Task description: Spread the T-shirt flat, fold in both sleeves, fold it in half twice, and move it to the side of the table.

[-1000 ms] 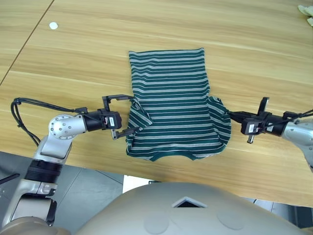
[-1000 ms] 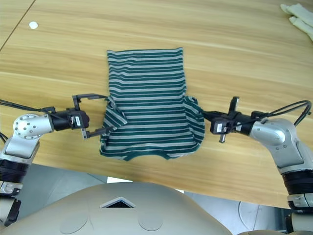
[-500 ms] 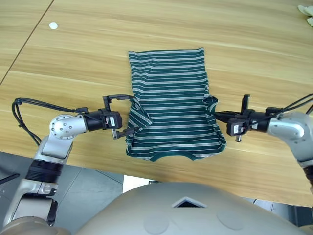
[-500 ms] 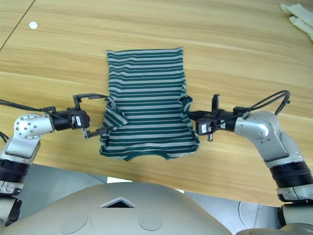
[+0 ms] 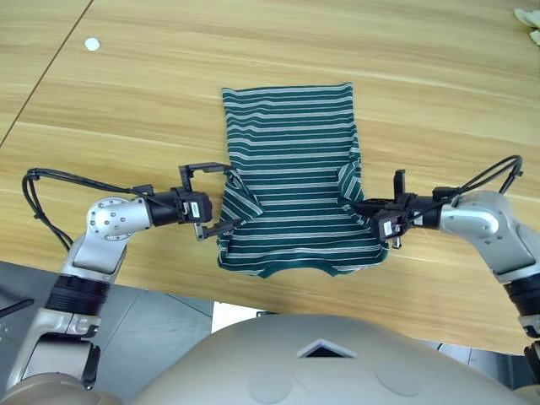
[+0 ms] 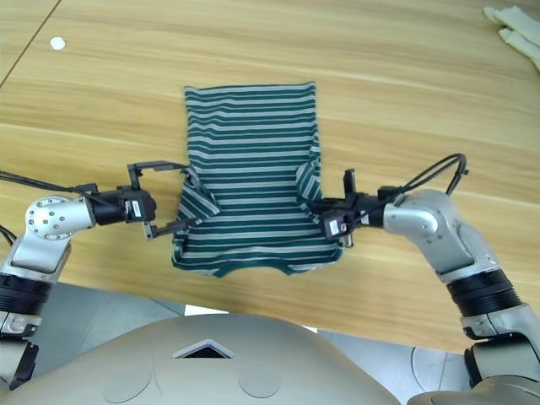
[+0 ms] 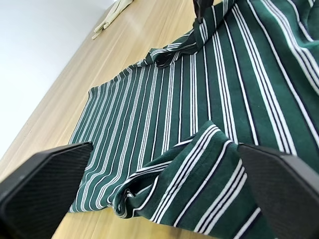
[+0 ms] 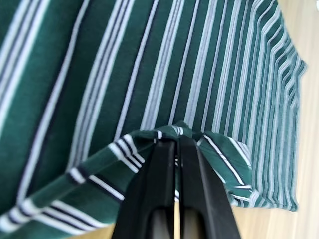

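We've got the striped T-shirt (image 5: 291, 160) lying on the wooden table (image 5: 253, 51), near the front edge, with its left sleeve folded in over the body. Our left gripper (image 5: 228, 195) sits at that sleeve, jaws spread wide. Our right gripper (image 5: 348, 202) is pinching the right sleeve's edge, lifted over the shirt's right side.

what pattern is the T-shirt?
T-shirt: dark green with thin white stripes running across it. The left eye view shows it best.
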You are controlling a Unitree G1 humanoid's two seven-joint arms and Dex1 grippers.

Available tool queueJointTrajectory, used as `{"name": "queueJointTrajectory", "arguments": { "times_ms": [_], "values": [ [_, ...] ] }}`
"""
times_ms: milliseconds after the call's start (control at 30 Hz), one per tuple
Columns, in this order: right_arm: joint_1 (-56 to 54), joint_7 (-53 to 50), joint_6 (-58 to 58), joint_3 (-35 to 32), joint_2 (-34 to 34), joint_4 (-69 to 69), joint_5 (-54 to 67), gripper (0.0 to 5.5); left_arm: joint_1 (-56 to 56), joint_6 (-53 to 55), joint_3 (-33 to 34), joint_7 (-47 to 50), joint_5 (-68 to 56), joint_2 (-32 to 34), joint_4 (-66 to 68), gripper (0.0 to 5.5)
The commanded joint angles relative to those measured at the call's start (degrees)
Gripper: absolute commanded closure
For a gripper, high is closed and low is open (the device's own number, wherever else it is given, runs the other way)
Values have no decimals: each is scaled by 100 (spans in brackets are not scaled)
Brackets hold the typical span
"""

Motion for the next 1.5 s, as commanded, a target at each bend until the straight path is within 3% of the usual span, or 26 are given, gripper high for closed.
{"name": "queueJointTrajectory", "arguments": {
  "times_ms": [33,533,700,800,967,1500],
  "values": [
    [-47,113,95,90,55,-122,-4,547,-32,9,-65,-9,58,2,-42,10],
    [-7,163,351,-78,218,-634,732,280,69,245,-111,-542,-790,53,-436,10],
    [54,19,360,-889,-214,-427,1008,185,234,79,231,-431,-430,423,-292,10],
    [541,21,60,-1439,-840,164,773,171,712,-205,666,-463,-101,1032,-350,10],
    [1169,147,-144,-1628,-1235,411,705,171,1318,-335,917,-532,-64,1451,-536,10],
    [1757,569,-411,-650,-1056,16,836,171,1285,-544,-269,-664,484,1142,-160,10]
  ]
}}
